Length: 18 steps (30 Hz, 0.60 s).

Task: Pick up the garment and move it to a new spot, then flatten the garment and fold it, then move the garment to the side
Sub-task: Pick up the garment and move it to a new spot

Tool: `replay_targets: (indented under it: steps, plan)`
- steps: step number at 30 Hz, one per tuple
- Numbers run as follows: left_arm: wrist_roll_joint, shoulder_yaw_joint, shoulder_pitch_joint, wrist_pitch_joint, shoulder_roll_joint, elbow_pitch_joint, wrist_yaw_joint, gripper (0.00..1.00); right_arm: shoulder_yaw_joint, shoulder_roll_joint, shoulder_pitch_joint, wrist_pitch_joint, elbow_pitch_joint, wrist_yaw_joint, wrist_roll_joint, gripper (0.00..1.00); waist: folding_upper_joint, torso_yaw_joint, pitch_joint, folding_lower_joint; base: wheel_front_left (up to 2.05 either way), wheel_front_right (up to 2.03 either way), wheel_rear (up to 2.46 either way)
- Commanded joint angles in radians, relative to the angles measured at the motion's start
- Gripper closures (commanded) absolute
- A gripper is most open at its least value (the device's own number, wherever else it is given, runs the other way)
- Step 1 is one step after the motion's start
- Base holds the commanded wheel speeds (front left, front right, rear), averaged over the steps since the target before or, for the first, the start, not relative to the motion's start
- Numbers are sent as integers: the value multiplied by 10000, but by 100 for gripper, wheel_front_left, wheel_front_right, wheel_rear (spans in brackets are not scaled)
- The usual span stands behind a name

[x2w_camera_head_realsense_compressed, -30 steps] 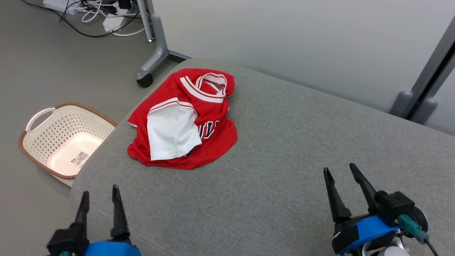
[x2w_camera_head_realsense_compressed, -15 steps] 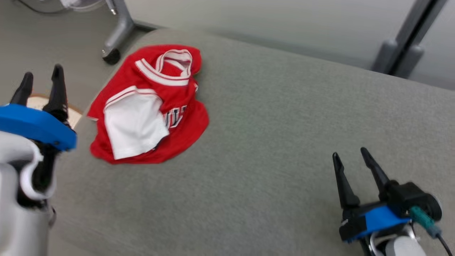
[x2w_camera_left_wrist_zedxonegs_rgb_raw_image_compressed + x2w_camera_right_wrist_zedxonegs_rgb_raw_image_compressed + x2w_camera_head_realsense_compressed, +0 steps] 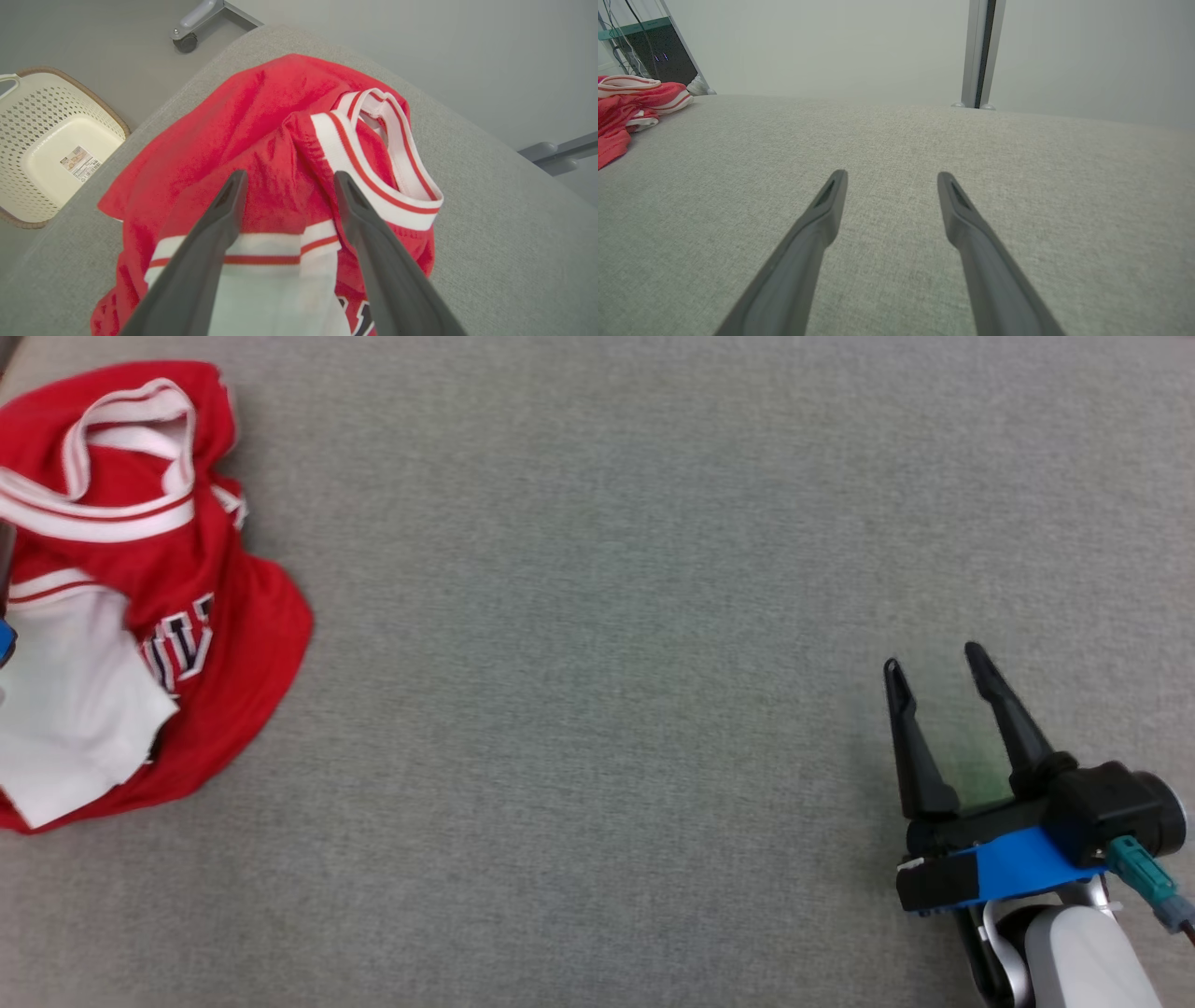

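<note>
Hanging over the red shirt [image 3: 261, 116] at the left edge of the cushion [image 3: 597, 616], the left gripper [image 3: 287, 179] has wide jaws, like the right gripper [image 3: 932, 658]. A thin pinch could let the shirt slip off.

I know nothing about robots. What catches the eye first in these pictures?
A crumpled red jersey with white trim lies near a corner of a grey cushioned surface. The left gripper hovers over it, fingers spread, while the right gripper waits open over bare cushion. A cream basket sits on the floor beside.
</note>
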Motion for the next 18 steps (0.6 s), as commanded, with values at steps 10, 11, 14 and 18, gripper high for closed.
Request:
replay_targets:
  steps: [10, 11, 14, 18]
  plan:
    - [-53, -50, 1325, 1466, 280, 450, 971, 100, -66, -41, -352, -394, 313, 5, 406, 0, 0, -980, -119, -2, 0, 0, 0]
    - [-104, -56, 1403, 1598, 290, 402, 993, 100, -73, -41, -347, -410, 360, 5, 432, 0, 0, -1003, -216, -2, 0, 0, 0]
    - [84, -37, 1462, 1475, 605, 80, 930, 100, -33, -40, -279, -485, 554, 5, 518, 0, 0, -1040, -696, -2, 0, 0, 0]
    - [480, -404, 1060, 1484, 1147, -672, 464, 100, -137, -41, -73, -589, 813, 5, 666, 0, 0, -966, -1486, -2, 0, 0, 0]
